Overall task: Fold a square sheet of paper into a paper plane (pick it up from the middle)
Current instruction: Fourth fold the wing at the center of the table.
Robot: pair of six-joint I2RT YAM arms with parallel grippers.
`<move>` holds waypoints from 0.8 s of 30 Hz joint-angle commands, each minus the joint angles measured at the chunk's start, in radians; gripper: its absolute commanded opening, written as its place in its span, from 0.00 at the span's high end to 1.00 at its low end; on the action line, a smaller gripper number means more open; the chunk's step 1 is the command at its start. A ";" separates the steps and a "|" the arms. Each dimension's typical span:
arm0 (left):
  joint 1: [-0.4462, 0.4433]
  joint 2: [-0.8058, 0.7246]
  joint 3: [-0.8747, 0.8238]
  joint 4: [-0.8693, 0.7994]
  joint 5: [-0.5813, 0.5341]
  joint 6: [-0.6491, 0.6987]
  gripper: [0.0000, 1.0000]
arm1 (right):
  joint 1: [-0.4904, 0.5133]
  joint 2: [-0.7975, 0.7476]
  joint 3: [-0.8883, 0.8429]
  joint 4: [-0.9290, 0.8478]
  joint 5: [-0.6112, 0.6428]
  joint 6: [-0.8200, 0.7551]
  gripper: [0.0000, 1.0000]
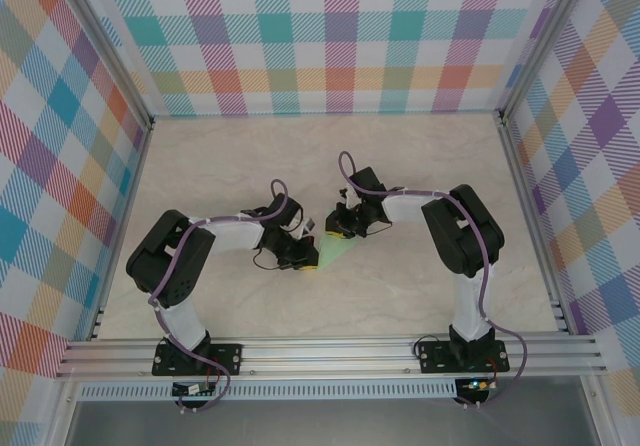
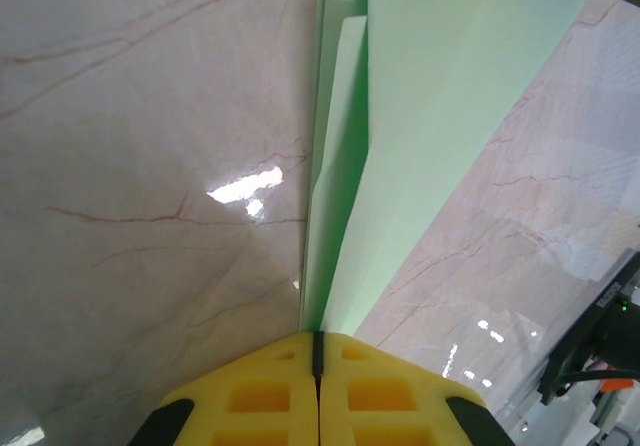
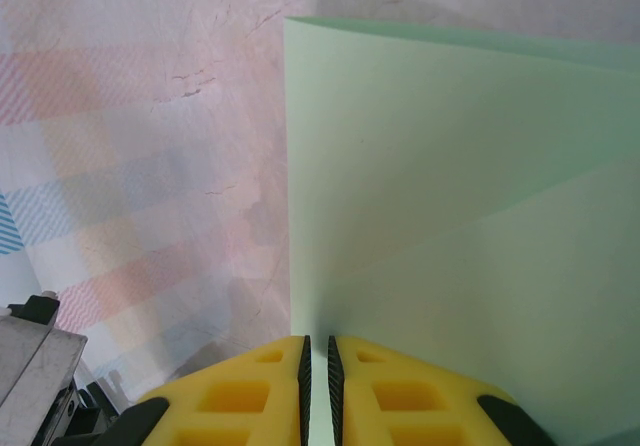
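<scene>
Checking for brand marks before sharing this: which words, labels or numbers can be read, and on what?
None can be read.
Black part at the right edge of the left wrist view: a pale marking, too blurred to read.
Green paper, table, plaid walls: no writing.

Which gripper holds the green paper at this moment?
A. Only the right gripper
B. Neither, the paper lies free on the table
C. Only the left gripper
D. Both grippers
C: in the left wrist view the folded green paper runs down between the nearly closed jaws, so the left gripper pinches it, while the right gripper's jaws stand apart over the paper.
</scene>
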 commanded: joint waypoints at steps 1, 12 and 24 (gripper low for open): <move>-0.025 0.034 -0.018 -0.252 -0.066 0.025 0.94 | -0.002 0.073 -0.045 -0.098 0.108 -0.031 0.84; -0.062 0.016 0.016 -0.361 -0.130 0.046 0.89 | -0.002 0.067 -0.047 -0.109 0.123 -0.031 0.84; -0.085 -0.065 0.048 -0.410 -0.159 0.030 0.86 | -0.002 0.067 -0.052 -0.105 0.124 -0.028 0.84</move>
